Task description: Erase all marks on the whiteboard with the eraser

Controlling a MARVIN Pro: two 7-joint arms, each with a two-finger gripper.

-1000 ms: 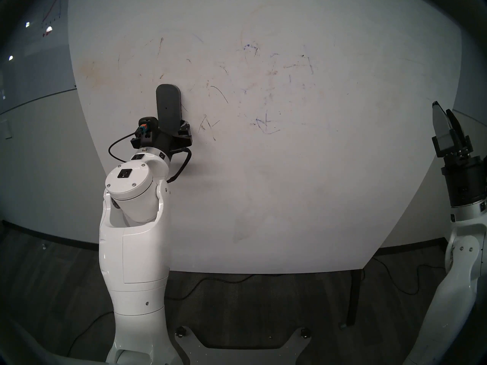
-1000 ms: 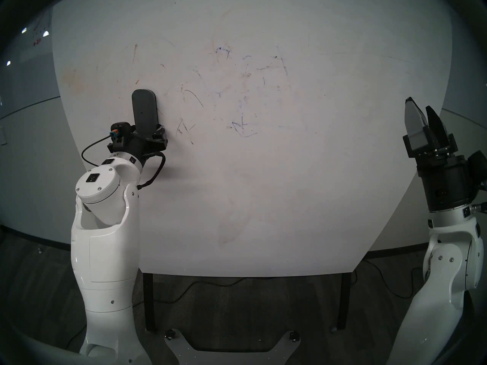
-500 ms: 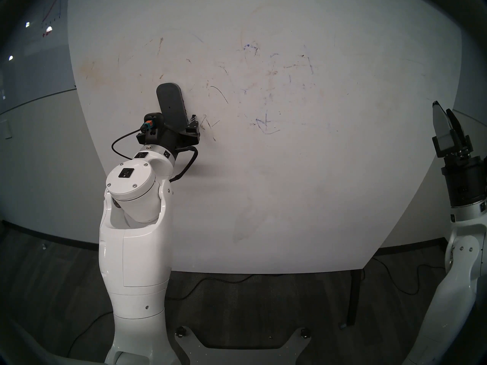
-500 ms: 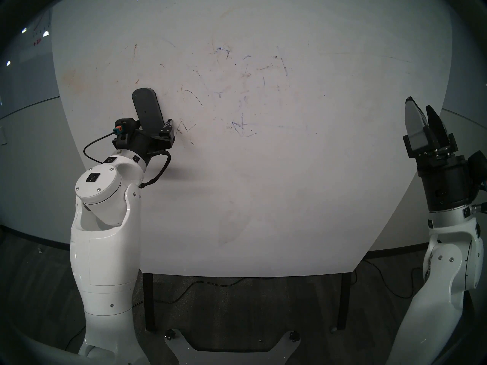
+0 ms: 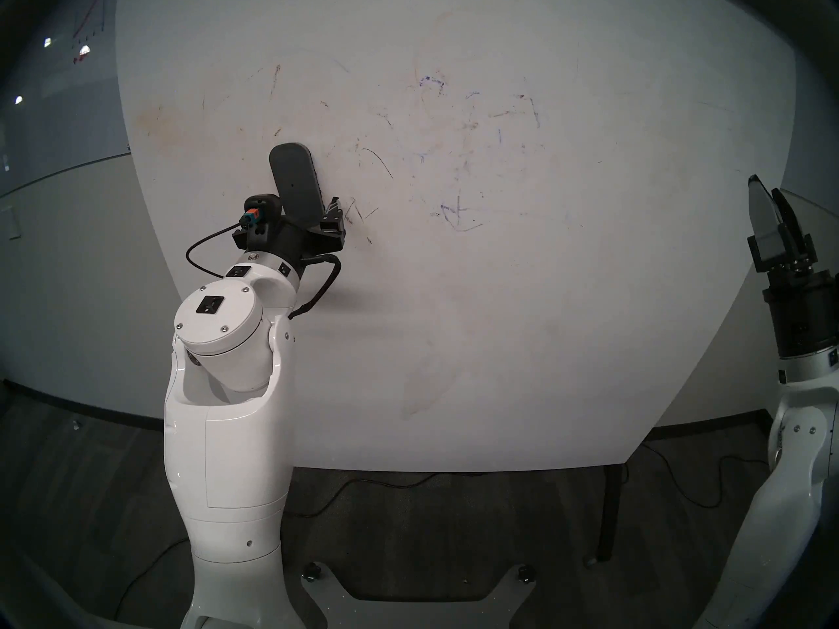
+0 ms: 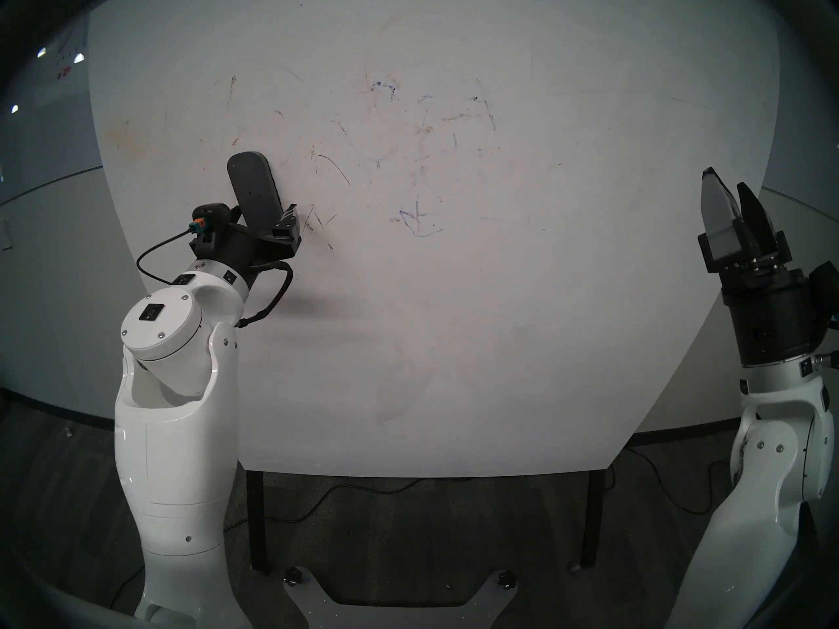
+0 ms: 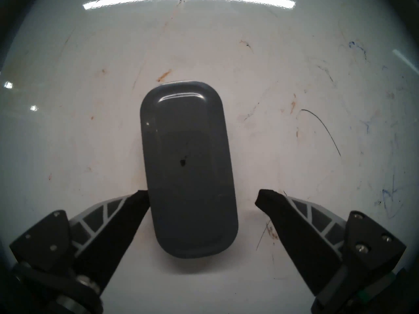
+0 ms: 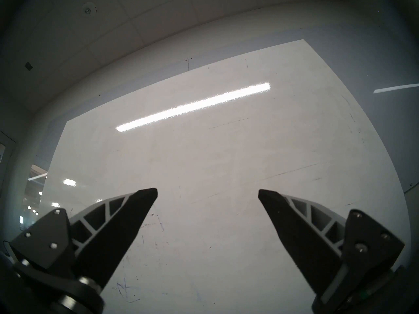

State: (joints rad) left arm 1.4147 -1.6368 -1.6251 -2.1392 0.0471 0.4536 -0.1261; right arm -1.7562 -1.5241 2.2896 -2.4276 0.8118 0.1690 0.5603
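Whiteboard (image 5: 499,319) smudged; eraser (image 7: 187,168) between spread left pincer (image 7: 201,198) fingers.

The eraser (image 5: 294,183) sits against the whiteboard (image 5: 545,319) at ten o'clock from centre, above the left gripper (image 5: 313,217). Faint blue marks (image 5: 458,215) lie at one o'clock. The right gripper (image 5: 767,206) stands at three o'clock.

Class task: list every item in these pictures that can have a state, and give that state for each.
eraser: flat against the whiteboard, not clamped.
left gripper: jaws open, one finger at the eraser's edge, the other clear of it.
right gripper: jaws open, empty.
marks: faint blue remnants, not all erased.
whiteboard: scuffed, smudged brown.
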